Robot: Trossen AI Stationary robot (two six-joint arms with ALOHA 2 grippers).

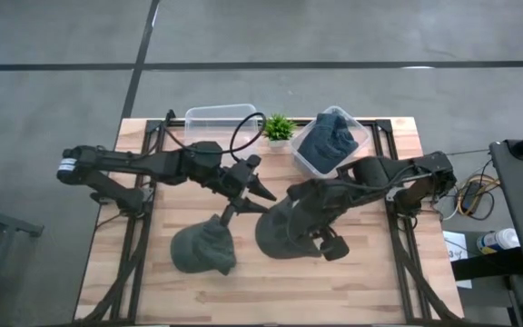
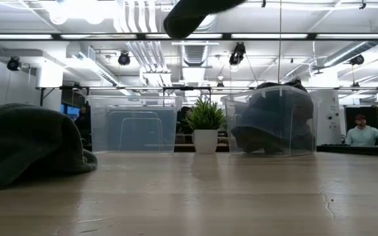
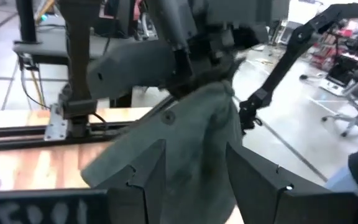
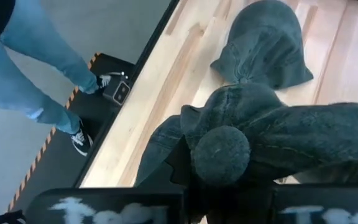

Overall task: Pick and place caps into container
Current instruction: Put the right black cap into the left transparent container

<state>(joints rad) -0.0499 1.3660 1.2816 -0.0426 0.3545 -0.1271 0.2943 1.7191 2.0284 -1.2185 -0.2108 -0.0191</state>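
The right gripper is clamped on a dark olive cap, holding it by a bunched fold at its crown so the rest hangs loose over the middle of the wooden table. The left gripper hovers just beside it with its fingers spread apart and nothing between them. A second olive cap lies flat on the table, nearer the front edge. At the back stand two clear containers: the empty container on the left and the filled container on the right, which already holds slate-blue caps, with a small potted plant between them. To do this step well, the right arm should probably lift the limp cap high enough that its trailing brim clears a container wall, centre it over the opening, and only then let go. The right wrist view shows the grip closely, the fabric gathered into a knot, plus a person's legs on the floor beside the table, which the high view misses. The low view shows the stacked blue caps through the clear wall, but neither gripper.
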